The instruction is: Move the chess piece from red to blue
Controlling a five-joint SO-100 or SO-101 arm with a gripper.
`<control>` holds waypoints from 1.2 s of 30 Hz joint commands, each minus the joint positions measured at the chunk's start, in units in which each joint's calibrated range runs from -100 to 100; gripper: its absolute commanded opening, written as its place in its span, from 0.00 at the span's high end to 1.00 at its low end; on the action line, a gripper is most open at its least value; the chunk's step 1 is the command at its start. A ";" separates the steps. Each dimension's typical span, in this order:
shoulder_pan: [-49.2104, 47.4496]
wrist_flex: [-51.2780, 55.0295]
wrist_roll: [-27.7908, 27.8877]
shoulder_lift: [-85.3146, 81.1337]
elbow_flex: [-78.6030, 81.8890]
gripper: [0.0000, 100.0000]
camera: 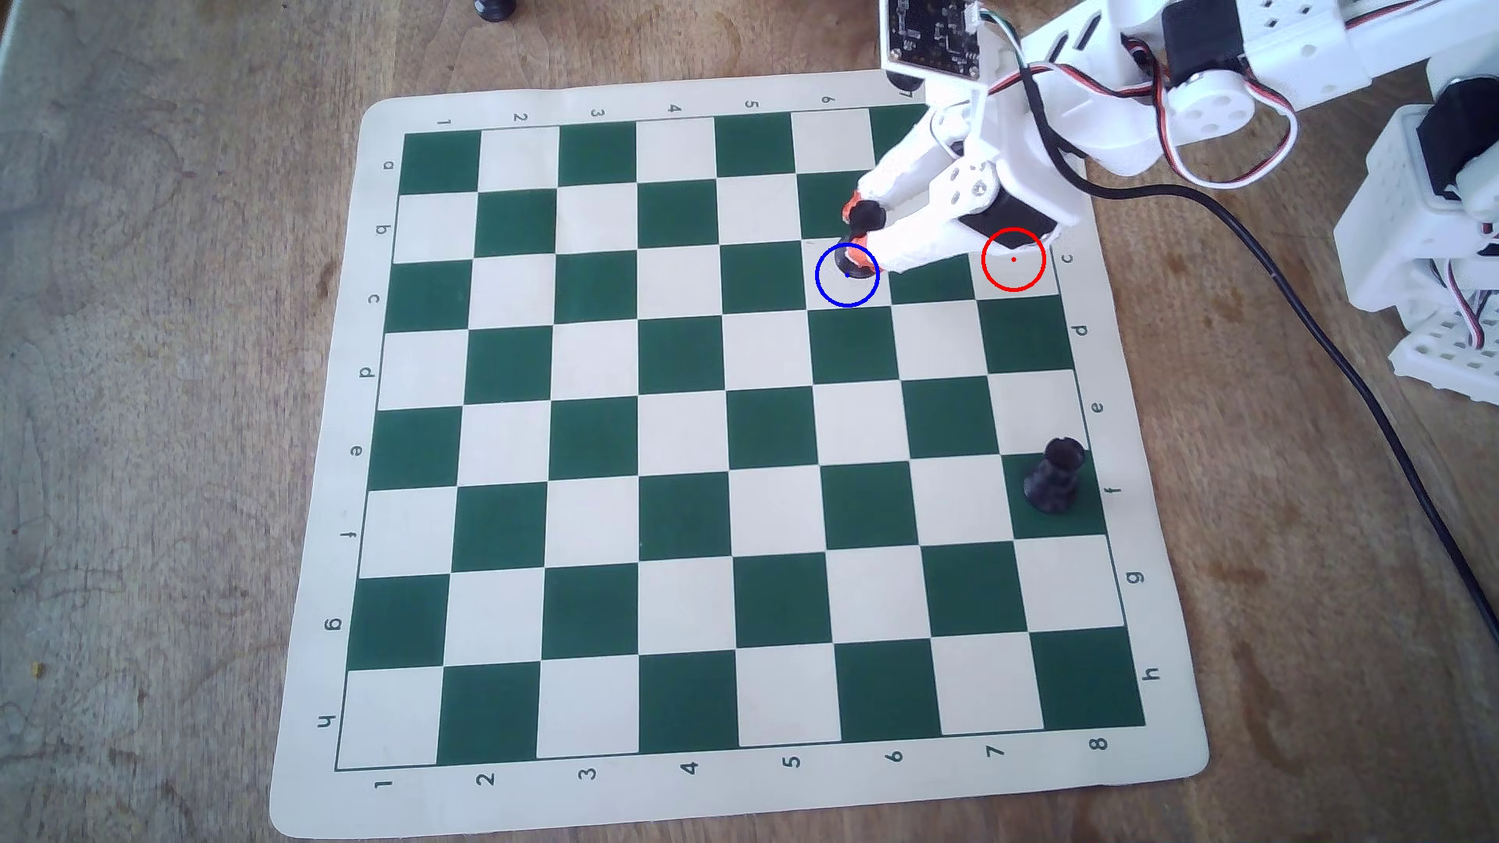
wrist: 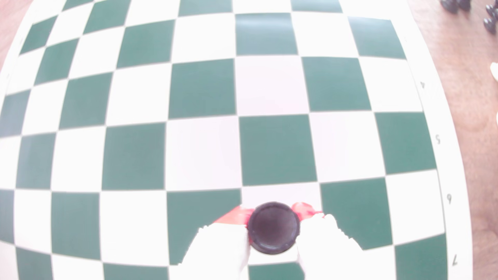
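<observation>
The chess piece (camera: 865,217), small and black, is pinched between my orange-padded fingertips (camera: 848,211). Its flared base (camera: 848,261) lies inside the blue circle (camera: 847,305) on a white square. My gripper (camera: 856,235) is shut on it, reaching in from the upper right. I cannot tell whether the base touches the board. In the wrist view the chess piece (wrist: 273,228) shows end-on as a dark round disc between my white fingers (wrist: 223,242), with my gripper (wrist: 273,215) closed around it. The red circle (camera: 1013,259) marks a bare white square two squares to the right, under my wrist.
A stouter black rook-like piece (camera: 1054,477) stands on a green square near the board's right edge. A black cable (camera: 1298,308) runs down the table right of the board (camera: 324,486). Several spare black pieces (wrist: 458,5) lie off the board, top right in the wrist view.
</observation>
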 commanded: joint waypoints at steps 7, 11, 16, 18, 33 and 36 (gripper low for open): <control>-0.69 -5.24 0.44 2.62 -4.12 1.00; -0.85 -5.98 0.59 3.80 -4.30 1.00; -0.53 -6.06 0.83 4.74 -4.57 1.00; -0.45 -6.14 0.98 5.16 -4.57 1.00; 1.34 -7.29 2.15 6.52 -4.57 1.00; 0.87 -7.37 2.05 6.52 -4.30 1.00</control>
